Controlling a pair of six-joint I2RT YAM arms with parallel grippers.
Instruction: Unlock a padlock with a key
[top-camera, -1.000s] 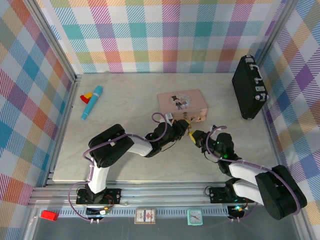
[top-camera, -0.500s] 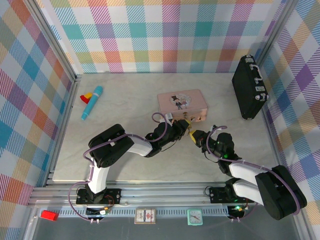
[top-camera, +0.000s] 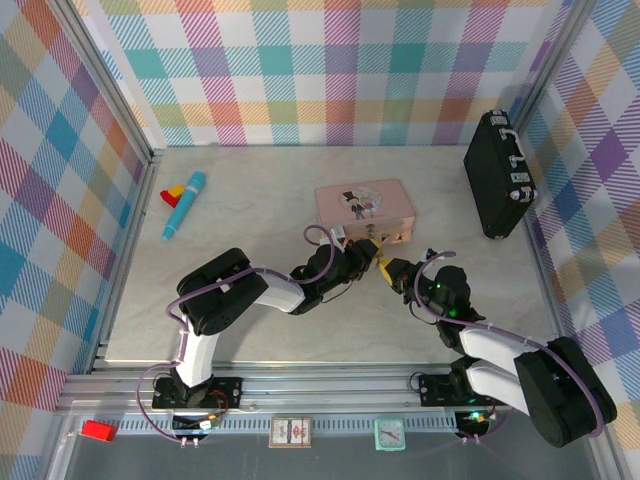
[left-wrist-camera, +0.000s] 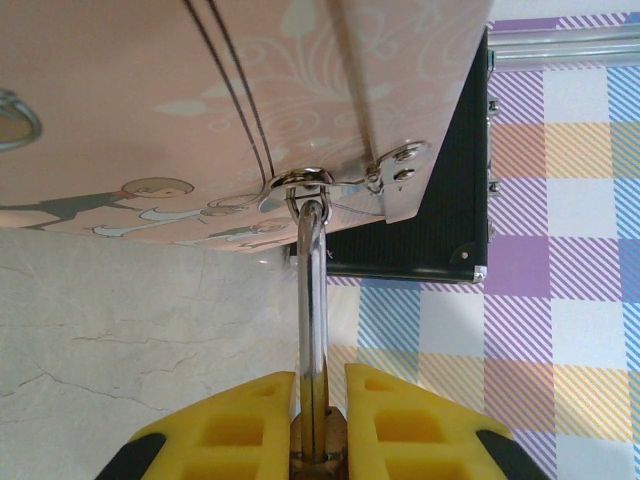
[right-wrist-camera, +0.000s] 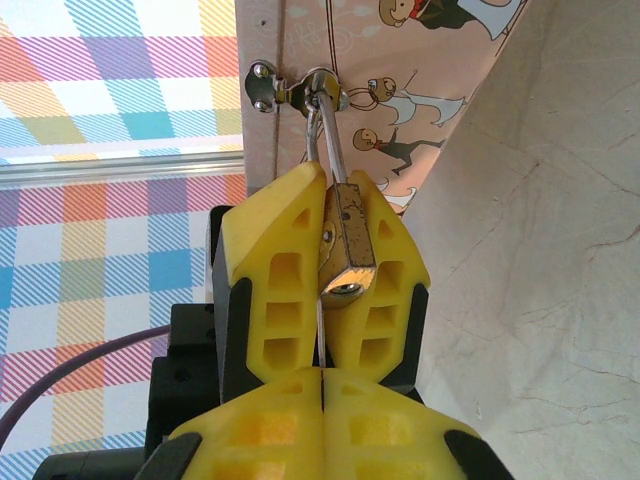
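Note:
The small brass padlock (right-wrist-camera: 345, 245) hangs by its silvery shackle (left-wrist-camera: 312, 290) from the hasp (left-wrist-camera: 300, 182) of the pink tin (top-camera: 362, 210). My left gripper (left-wrist-camera: 318, 405) is shut on the padlock body, yellow fingers (right-wrist-camera: 270, 270) on both sides, keyhole end facing the right wrist camera. My right gripper (right-wrist-camera: 322, 372) is shut on the key (right-wrist-camera: 320, 335), a thin metal blade sticking up from its pads. The blade's tip stands just left of the keyhole, beside the padlock's lower edge. In the top view both grippers (top-camera: 368, 258) (top-camera: 392, 272) meet in front of the tin.
A black case (top-camera: 497, 175) with silver latches stands at the right wall. A teal marker (top-camera: 184, 205) and a red and yellow block (top-camera: 172, 190) lie at the far left. Bare marbled table (top-camera: 260, 200) lies around the tin.
My right gripper has held still with the key. The left arm and the padlock have held still.

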